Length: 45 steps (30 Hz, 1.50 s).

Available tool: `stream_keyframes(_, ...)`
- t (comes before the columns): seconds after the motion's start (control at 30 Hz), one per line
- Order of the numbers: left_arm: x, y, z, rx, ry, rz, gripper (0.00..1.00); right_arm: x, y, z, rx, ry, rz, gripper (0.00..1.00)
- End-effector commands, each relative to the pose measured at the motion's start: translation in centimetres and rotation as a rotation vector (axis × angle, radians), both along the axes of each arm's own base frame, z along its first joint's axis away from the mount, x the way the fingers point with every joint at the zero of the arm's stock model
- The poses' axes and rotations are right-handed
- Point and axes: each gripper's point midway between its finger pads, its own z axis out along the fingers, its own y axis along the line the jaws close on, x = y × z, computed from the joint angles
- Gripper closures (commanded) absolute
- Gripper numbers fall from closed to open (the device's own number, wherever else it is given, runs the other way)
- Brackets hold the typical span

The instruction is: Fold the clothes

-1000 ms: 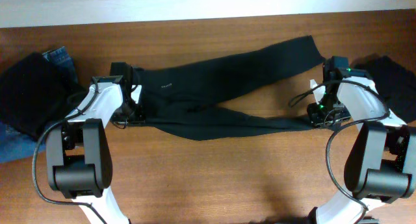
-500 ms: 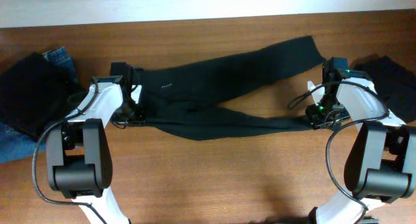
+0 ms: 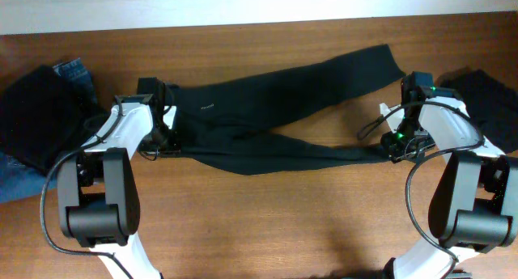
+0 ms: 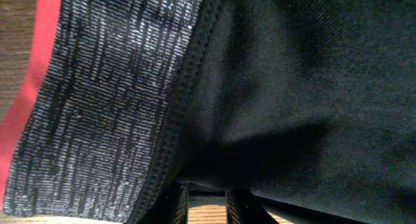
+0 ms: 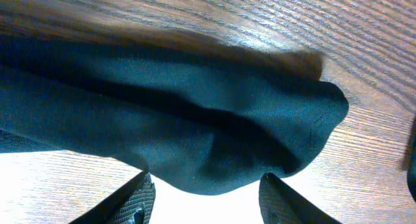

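Observation:
The clothes (image 3: 275, 109), black trousers, lie stretched across the wooden table, waist at the left and both legs running right. In the left wrist view the grey waistband (image 4: 110, 94) with its red-orange trim (image 4: 39, 68) hangs close to the camera. My left gripper (image 3: 166, 141) is at that waist edge. Its narrow-set fingers (image 4: 237, 208) run up under the black fabric, not yet shut on it, and their tips are hidden. My right gripper (image 5: 207, 180) stands open at the end of the near leg (image 3: 356, 154). That leg's hem (image 5: 286, 126) lies on the wood just ahead of the fingertips (image 5: 140, 191).
Blue denim jeans (image 3: 74, 70) lie at the far left under a black cloth heap (image 3: 36, 117). Another dark cloth (image 3: 490, 101) lies at the right edge behind the right arm. The arm bases stand at the front left and front right.
The right gripper has turned slightly in place beside the leg end. The trousers and the left arm have not moved.

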Motion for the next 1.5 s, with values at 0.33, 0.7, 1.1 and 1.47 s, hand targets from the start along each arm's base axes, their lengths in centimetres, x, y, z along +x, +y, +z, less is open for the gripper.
stream_keyframes(0.33, -1.5, 0.6, -3.6, 0.022, 0.076, 0.019, 0.80, -0.4, 0.3, -1.5, 0.007, 0.048, 0.028, 0.54)
stream_keyframes(0.7, -1.3, 0.6, -3.6, 0.022, 0.071, 0.019, 0.80, -0.3, -0.5, -1.2, -0.044, 0.046, 0.002, 0.96)
stream_keyframes(1.1, -1.3, 0.6, -3.6, 0.021, 0.071, 0.020, 0.80, 8.7, -3.5, 6.2, -0.166, -0.312, -0.193, 0.94)
stream_keyframes(1.47, -1.3, -0.3, -3.6, -0.030, 0.072, 0.020, 0.80, 7.9, -2.1, 2.3, -0.072, -0.227, -0.243, 0.52)
